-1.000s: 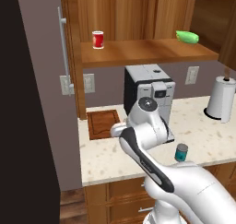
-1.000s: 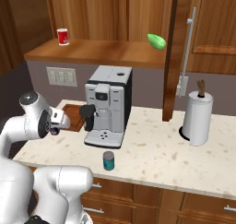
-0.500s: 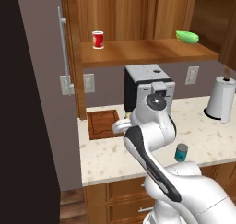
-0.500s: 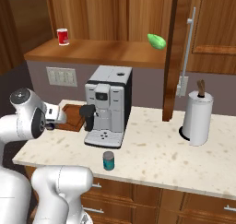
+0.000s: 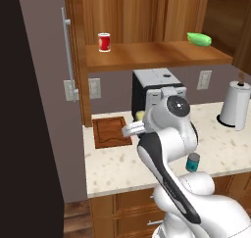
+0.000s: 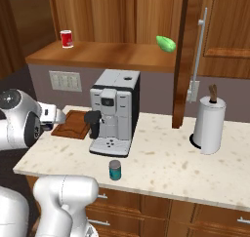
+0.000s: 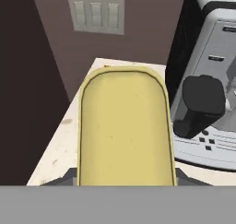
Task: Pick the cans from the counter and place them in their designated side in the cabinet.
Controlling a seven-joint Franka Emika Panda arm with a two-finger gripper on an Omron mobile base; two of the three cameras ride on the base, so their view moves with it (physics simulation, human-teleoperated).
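My counter is beige speckled stone with wooden drawers under it. On it stands the coffee machine toward the back, with the brown cutting board just beside it on my left — flat on the stone. The teal can sits near the front edge, apart from the machine. The paper towel holder stands well off to my right. Above, the cabinet shelf carries a red can and a green thing — well apart.

Hidden behind the arm's white links in the left base view: most of the yellow-topped can.
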